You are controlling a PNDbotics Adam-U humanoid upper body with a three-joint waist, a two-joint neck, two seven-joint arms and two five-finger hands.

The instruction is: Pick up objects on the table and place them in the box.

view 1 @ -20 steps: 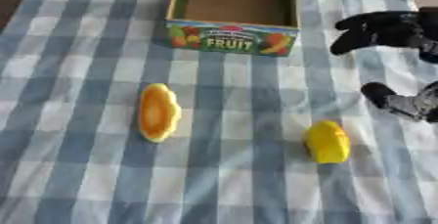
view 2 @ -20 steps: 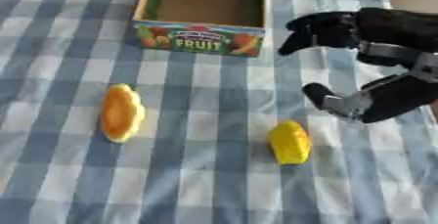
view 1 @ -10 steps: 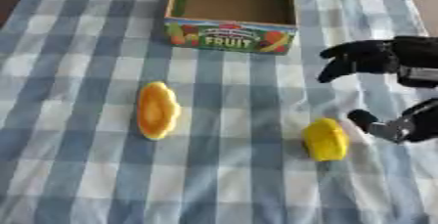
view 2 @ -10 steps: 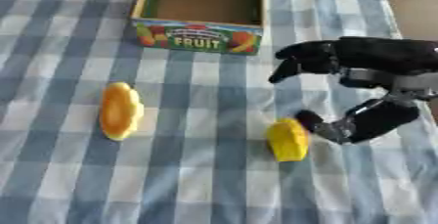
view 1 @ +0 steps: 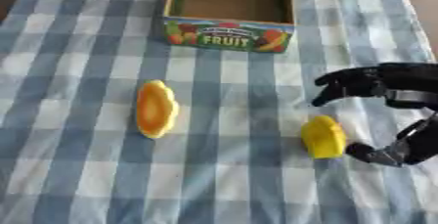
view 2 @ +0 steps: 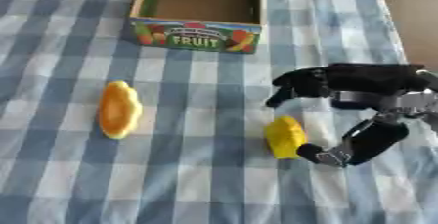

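One right hand (view 2: 359, 96) spread open around yellow object (view 2: 285, 137), thumb close by; object's shape indistinct; left hand unseen.

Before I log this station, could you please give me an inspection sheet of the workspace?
Surface: blue and white checked cloth over the table, lying flat.
Job's things: fruit box at the far side, open, nothing seen inside; orange piece left of centre; yellow piece on the cloth.
Clutter: nothing seen.
Hands: right hand spread around the yellow piece, fingers arched above it, thumb at its near side; left hand not in view.
Cables: nothing seen.
Surroundings: bare brown surface beyond the cloth's right edge.
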